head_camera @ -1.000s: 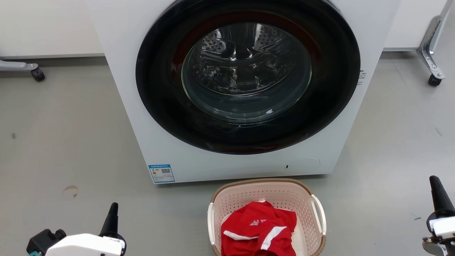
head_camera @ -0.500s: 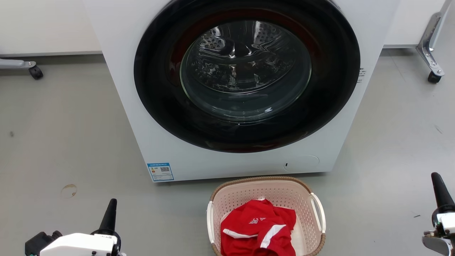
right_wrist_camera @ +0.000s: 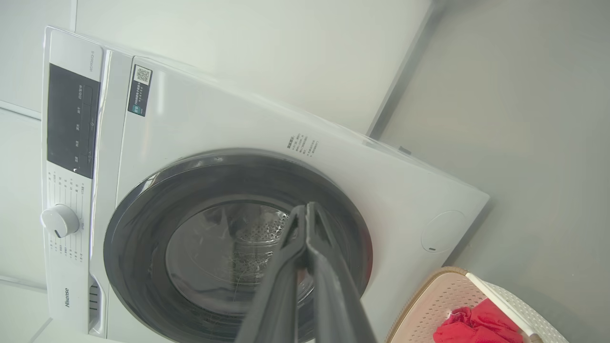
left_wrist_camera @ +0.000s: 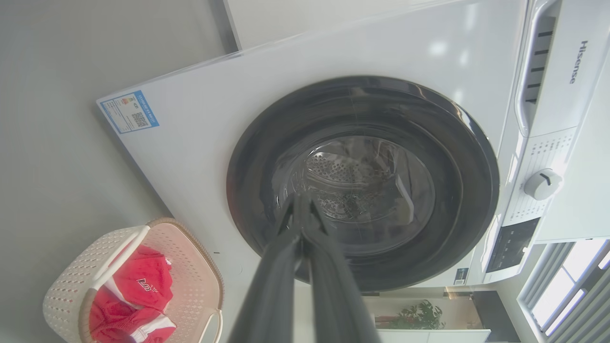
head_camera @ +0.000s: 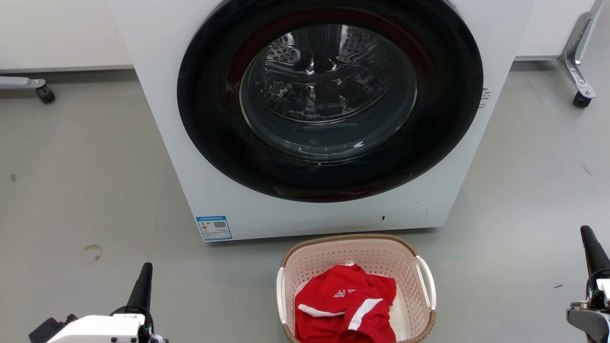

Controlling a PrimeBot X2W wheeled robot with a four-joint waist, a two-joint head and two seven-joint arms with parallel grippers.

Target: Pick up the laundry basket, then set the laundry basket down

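**Operator:** Where is the basket standing?

**Spotter:** Your rounded pale pink-beige perforated plastic laundry basket (head_camera: pixel 367 259), with its brown woven-look rim, stands upright on the smooth grey floor (head_camera: pixel 71 166). It is just in front of the big white front-loading washing machine (head_camera: pixel 157 71), a little right of the machine's middle in the head view. A crumpled red garment with white stripes (head_camera: pixel 343 305) lies inside it. One of the two white side handles (head_camera: pixel 425 281) sits on each short side, and nothing is touching either.

**Operator:** And my grippers?

**Spotter:** Your left gripper (head_camera: pixel 146 269) is at the lower left, well apart from the basket, with its dark fingers pressed together into one point. Your left wrist view confirms it: the left gripper (left_wrist_camera: pixel 300 202) has its tips meeting, closed on themselves, and aims at the washer's round dark glass door (left_wrist_camera: pixel 362 186). The basket (left_wrist_camera: pixel 66 281) lies off at that view's lower left.

**Operator:** The right one?

**Spotter:** Your right gripper (head_camera: pixel 587 234) is at the far lower right, also well apart from the basket. Its wrist view shows the tips (right_wrist_camera: pixel 307 209) meeting in the same way in front of the door, with the basket (right_wrist_camera: pixel 429 305) in the lower right corner. A small blue label (head_camera: pixel 214 227) marks the washer's lower left front.
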